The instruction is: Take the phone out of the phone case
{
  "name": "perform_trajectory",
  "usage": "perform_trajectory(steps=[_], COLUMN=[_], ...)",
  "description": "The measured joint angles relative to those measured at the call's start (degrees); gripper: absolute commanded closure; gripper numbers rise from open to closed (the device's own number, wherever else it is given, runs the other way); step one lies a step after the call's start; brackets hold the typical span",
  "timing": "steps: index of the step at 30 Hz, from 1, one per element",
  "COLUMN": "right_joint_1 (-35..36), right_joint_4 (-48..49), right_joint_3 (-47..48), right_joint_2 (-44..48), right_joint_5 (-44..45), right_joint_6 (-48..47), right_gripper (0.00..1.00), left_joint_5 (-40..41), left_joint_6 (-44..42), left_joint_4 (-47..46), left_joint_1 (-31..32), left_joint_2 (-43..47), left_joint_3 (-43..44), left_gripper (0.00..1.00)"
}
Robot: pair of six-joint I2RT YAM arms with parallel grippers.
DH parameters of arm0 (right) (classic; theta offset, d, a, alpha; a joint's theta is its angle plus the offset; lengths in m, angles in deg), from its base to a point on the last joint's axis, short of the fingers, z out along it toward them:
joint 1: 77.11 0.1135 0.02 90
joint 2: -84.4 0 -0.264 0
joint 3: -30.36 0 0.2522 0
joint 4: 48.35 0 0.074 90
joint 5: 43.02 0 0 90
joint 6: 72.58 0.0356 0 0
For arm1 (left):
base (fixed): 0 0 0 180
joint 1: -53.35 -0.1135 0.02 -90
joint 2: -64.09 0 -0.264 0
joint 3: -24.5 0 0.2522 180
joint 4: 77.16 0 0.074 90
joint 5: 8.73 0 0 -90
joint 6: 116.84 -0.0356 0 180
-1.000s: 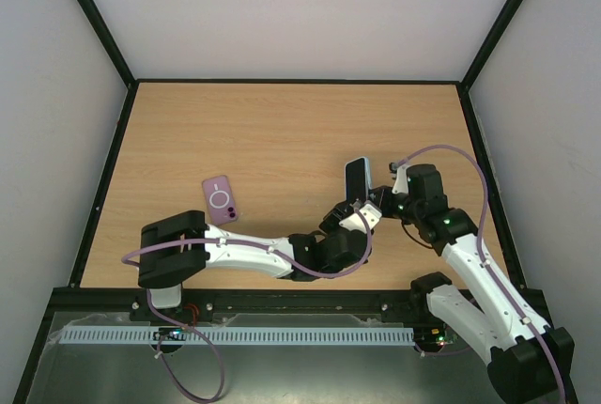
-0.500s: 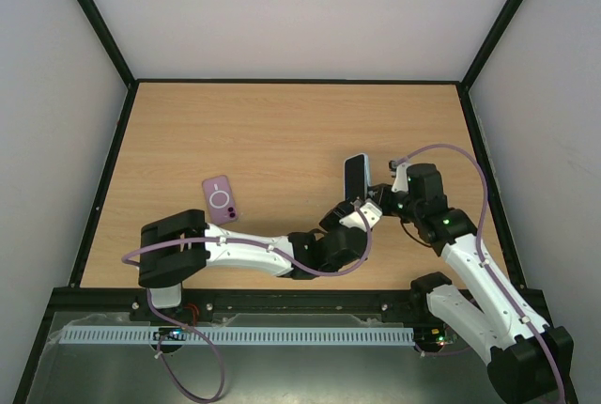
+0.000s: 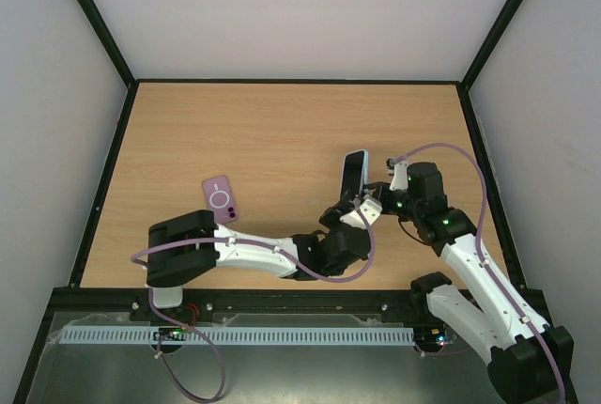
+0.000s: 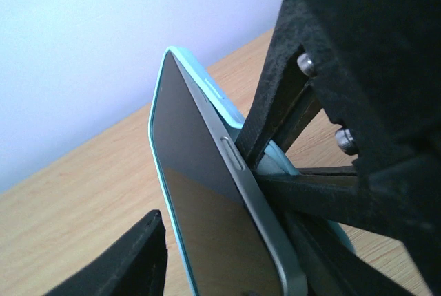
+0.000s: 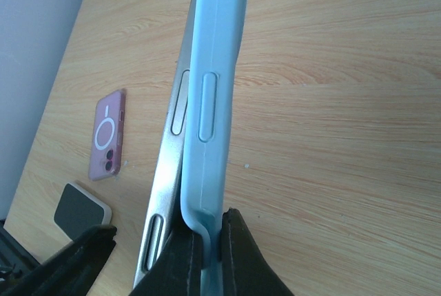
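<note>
Phone upright above the tabletop, right of centre, between two hands.
The left arm lies low and stretched out, and its left hand meets the phone's foot; I cannot tell its grip. The phone's dark screen and silver edge part from the pale blue case. The right hand pinches the case's lower edge.

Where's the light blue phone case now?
Top view: the light blue phone case is held upright right of table centre by the right fingers, left fingers at its base, the pink phone lying to its left.
</note>
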Motion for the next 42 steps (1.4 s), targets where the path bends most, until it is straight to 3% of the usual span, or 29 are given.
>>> perform_trajectory(steps=[10,20,27,34,42], right_joint_1=[0.3,1.6,3.1,0.7,0.6], right_joint_4=[0.2,-0.1,-2.5,-9.4,-11.1], right_joint_3=[0.0,0.7,8.3,13.4,23.2], right_joint_2=[0.3,0.6,-4.3,-9.6,-15.9], right_joint_5=[0.0,0.2,0.4,9.3,17.7], right_joint_6=[1.2,0.4,-4.0,-8.3,-16.7], right_gripper=[0.98,0.98,0.98,0.98,0.98], left_joint_5=[0.9,-2.5,-7.4,-2.1,-1.6], left_joint_6=[4.4,14.0,18.9,24.1,27.4], left_joint_4=[1.0,6.5,7.8,11.7,16.8], left_joint_1=[0.0,-0.3,-3.0,-7.0,-7.9], left_joint_2=[-0.4,5.4,13.5,26.6,33.3], left_joint_3=[0.2,-2.4,-5.7,-11.6,-19.2], left_gripper=[0.97,0.98,0.98,0.97,0.98])
